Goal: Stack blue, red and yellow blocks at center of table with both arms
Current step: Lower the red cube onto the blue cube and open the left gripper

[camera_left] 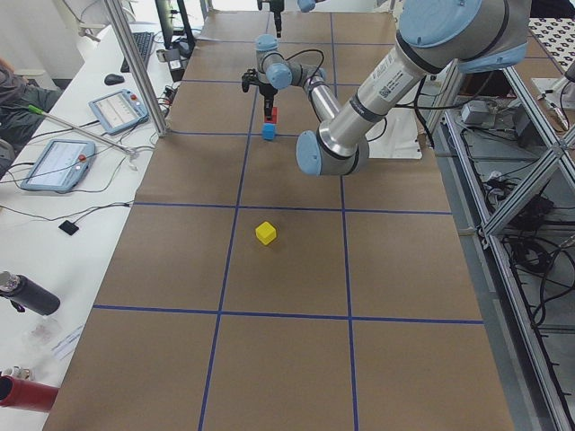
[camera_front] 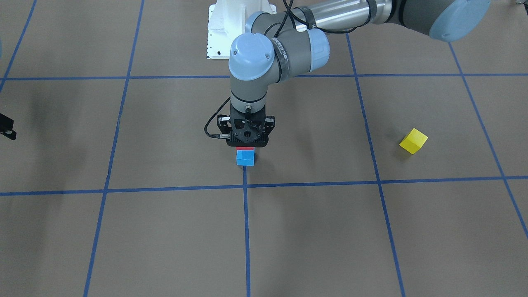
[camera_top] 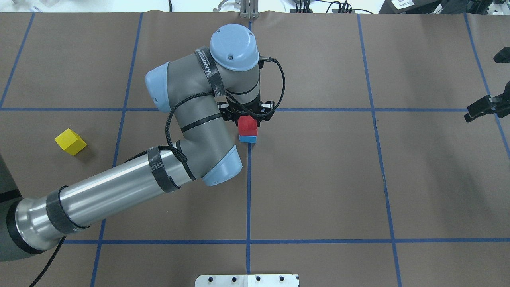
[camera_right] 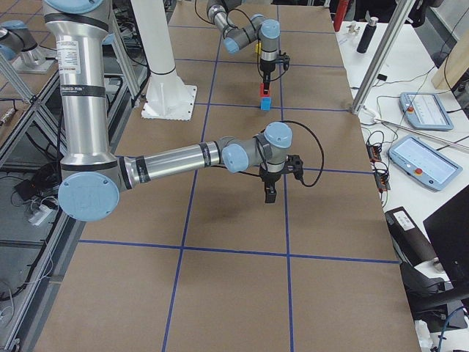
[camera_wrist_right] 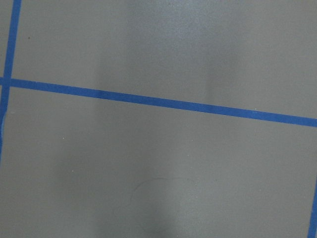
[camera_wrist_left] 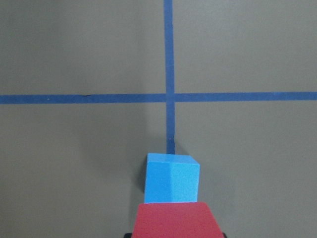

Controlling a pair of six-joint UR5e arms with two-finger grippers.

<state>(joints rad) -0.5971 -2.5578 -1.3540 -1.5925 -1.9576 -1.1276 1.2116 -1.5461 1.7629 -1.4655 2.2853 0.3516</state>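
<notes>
My left gripper (camera_front: 246, 144) points straight down at the table's center, shut on the red block (camera_top: 247, 126). The red block sits directly over the blue block (camera_top: 248, 139), touching or nearly touching its top. In the left wrist view the red block (camera_wrist_left: 177, 220) fills the bottom edge, with the blue block (camera_wrist_left: 172, 178) beneath it beside a tape crossing. The yellow block (camera_top: 70, 142) lies alone on my left side of the table, tilted relative to the grid. My right gripper (camera_top: 482, 107) hangs at the far right edge over bare table; I cannot tell whether it is open.
Blue tape lines (camera_top: 248, 191) divide the brown table into a grid. The white robot base plate (camera_front: 222, 29) stands at the near edge. Tablets and cables (camera_left: 54, 162) lie on a side desk beyond the far edge.
</notes>
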